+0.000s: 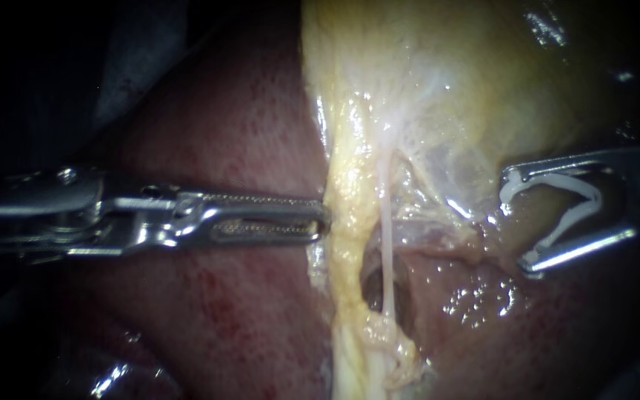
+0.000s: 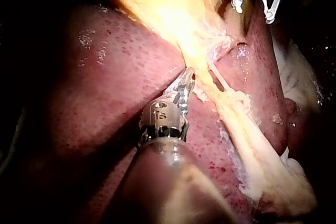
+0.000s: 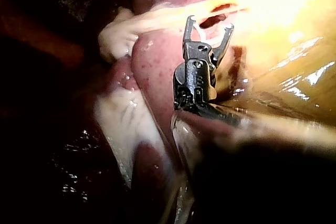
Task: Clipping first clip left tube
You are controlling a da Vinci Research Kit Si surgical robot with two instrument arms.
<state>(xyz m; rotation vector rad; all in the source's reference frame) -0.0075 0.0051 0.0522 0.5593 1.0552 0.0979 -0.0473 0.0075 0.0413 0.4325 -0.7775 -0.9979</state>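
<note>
Right instrument [image 1: 518, 222] at 3 o'clock, jaws wide, holding white clip [image 1: 557, 180]. Pale tube [image 1: 387, 252] dead centre, well apart. Left instrument [image 1: 324, 218], jaws together against yellow tissue [image 1: 346, 244]. Advise: straddle tube squarely before closing.

A dark red, speckled, wet liver surface [image 1: 216, 296] fills the endoscope view from 6 to 10 o'clock; a pale yellow, glistening gallbladder sac [image 1: 446, 67] spans 12 to 2 o'clock; a thin, translucent, webbed membrane [image 1: 438, 170] lies toward 3 o'clock of centre; a dark oval opening in the tissue [image 1: 373, 292] sits just toward 6 o'clock of centre.
</note>
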